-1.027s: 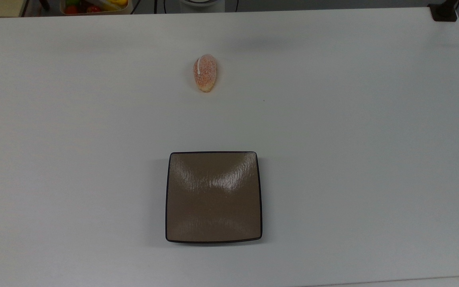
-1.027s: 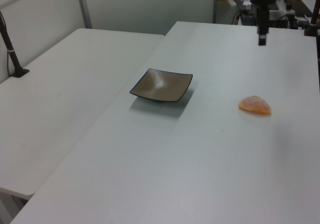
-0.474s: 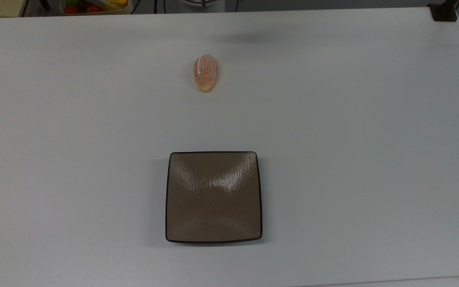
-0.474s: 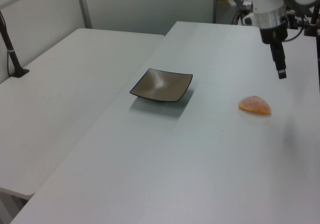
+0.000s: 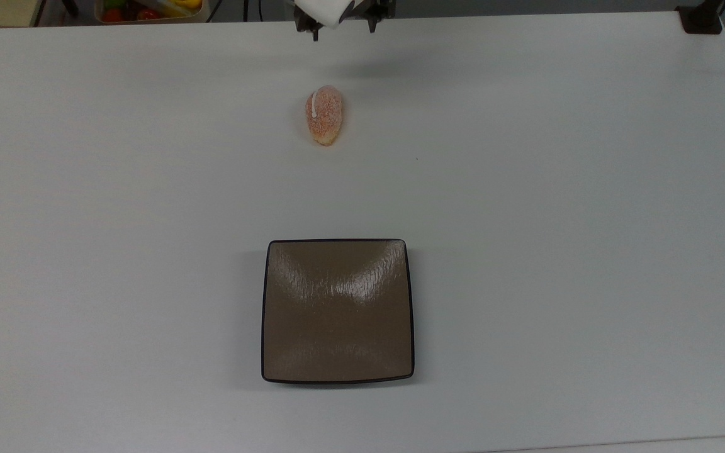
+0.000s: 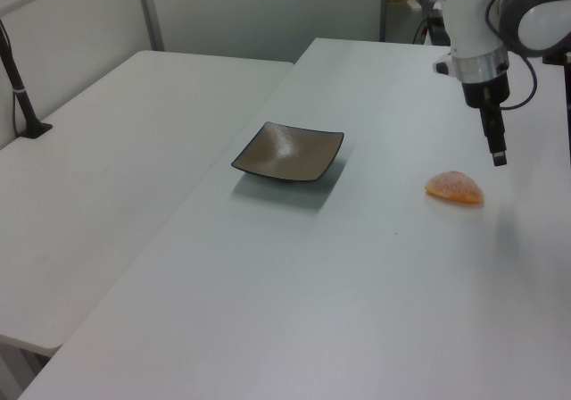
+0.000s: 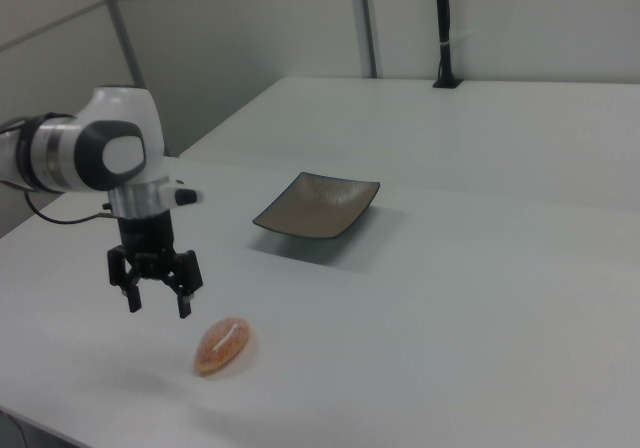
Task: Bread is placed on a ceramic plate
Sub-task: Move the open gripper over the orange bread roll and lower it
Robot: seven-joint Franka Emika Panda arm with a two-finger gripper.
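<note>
The bread [image 7: 222, 346] lies on the table [image 5: 557, 189], well apart from the ceramic plate [image 7: 318, 206]. The gripper [image 7: 158, 304], fingers spread, hangs off-centre near it; descending so, one finger could nudge the roll aside

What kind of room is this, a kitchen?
Probably not a kitchen: it looks like a robot lab. A robot arm with an open end effector hangs over a bare white table, where one bread and one brown plate are laid out.

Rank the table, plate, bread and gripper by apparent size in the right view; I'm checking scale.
1. table
2. plate
3. gripper, open, looks slightly larger than the bread
4. bread
</note>
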